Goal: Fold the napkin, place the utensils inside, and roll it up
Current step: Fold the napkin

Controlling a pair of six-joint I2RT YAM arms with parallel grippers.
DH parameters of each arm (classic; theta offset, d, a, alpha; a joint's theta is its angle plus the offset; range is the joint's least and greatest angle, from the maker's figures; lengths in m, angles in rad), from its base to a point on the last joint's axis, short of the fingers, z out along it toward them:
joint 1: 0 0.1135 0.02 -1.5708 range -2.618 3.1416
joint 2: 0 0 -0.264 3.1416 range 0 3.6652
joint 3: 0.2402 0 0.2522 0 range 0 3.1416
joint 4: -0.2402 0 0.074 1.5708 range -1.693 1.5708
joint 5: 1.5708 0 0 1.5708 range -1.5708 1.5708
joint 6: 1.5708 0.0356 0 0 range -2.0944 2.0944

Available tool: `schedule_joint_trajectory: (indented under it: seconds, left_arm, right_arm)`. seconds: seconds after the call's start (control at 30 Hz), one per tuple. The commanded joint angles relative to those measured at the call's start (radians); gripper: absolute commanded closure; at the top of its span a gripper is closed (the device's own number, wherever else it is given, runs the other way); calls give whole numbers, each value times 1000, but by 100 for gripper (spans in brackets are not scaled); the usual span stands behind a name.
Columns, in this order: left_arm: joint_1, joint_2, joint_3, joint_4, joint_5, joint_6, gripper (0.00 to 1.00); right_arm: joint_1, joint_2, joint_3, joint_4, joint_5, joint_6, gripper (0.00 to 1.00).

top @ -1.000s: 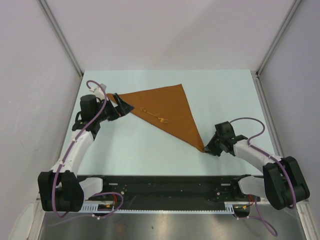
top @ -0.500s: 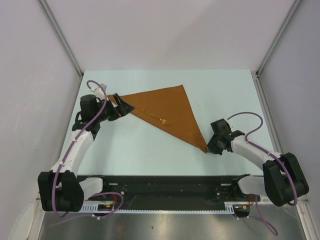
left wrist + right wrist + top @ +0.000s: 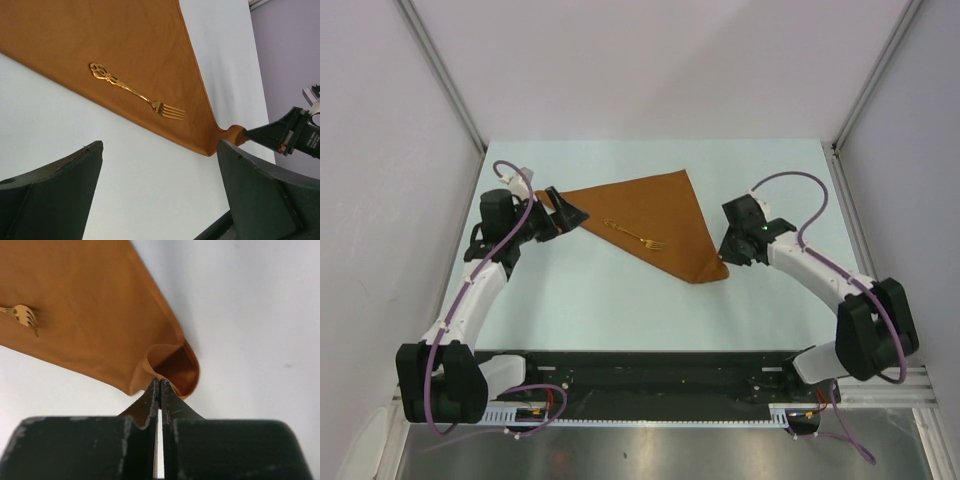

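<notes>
**Top external:** The napkin (image 3: 655,215) lies on the table (image 3: 620,310) folded into a triangle. Its long fold edge runs from the left corner down to the near-right corner. The fork (image 3: 633,236) rests on the cloth just inside that edge, with its tines toward the right. The left gripper (image 3: 565,213) sits at the napkin's left corner, and the right gripper (image 3: 728,258) sits at the near-right corner. From here neither pincer's state can be read.

**Left wrist:** The 2 dark fingers (image 3: 60,190) stand wide apart, released, with bare table between them and nothing in them. This view shows the fork (image 3: 137,92) in detail: an ornate pierced handle and 4 tines. It also shows the napkin (image 3: 125,40) ending in a small curl at the right gripper (image 3: 250,132).

**Right wrist:** Only this view settles the right gripper (image 3: 160,385). It is clenched, its tips pressed together on the napkin (image 3: 85,305) corner. The corner is turned up into a loop (image 3: 172,365) above the table. Only the fork (image 3: 22,314) tines show, at the left edge.
</notes>
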Motion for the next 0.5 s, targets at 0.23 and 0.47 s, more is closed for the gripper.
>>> schedule_joint_trajectory:
  seconds: [0.23,0.47]
  left_arm:
    - [36,-5,-1,45,25,-13,0]
    - [37,-5,-3,45,25,-13,0]
  right_arm:
    - [108,330,373,140,-48,-96,100]
    - [158,526,588,205,-128,-99,100]
